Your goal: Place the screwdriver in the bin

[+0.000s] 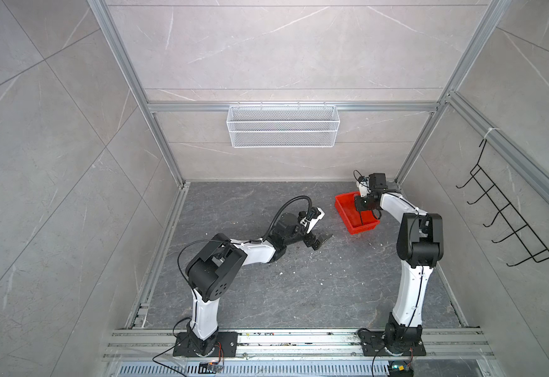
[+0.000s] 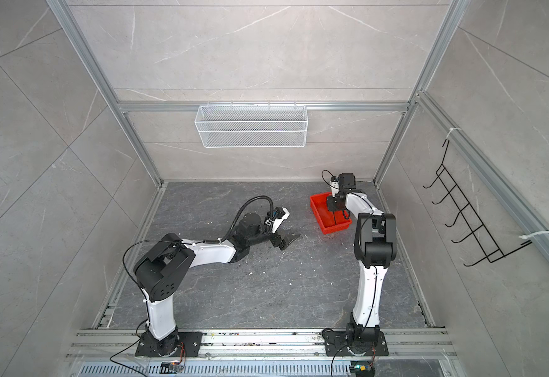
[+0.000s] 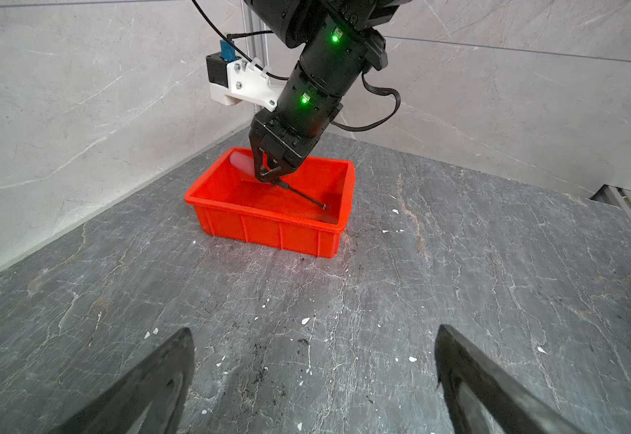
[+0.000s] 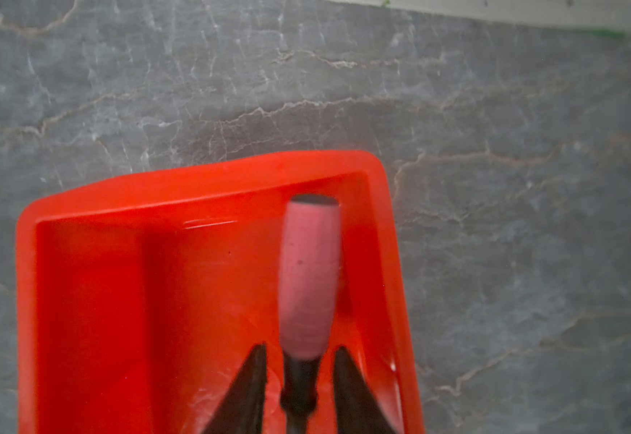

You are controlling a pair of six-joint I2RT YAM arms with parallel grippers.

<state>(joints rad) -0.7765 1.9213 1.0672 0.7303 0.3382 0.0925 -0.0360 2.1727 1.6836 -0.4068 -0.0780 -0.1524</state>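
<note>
Right wrist view: one blurred screwdriver (image 4: pixel 308 278), tip cut off, is framed in one bin (image 4: pixel 201 180) by the parted right gripper (image 4: pixel 301 346); the left gripper (image 3: pixel 314 328) is spread, empty.

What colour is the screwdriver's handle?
Pale pinkish red, with a black shaft; the right wrist view shows the screwdriver best.

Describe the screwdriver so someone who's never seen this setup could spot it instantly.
Start at the dark stone table, then the red bin near its far right corner. Inside the bin, under the right gripper, is the screwdriver: the only tool there, with a pinkish-red handle and thin black shaft.
</note>
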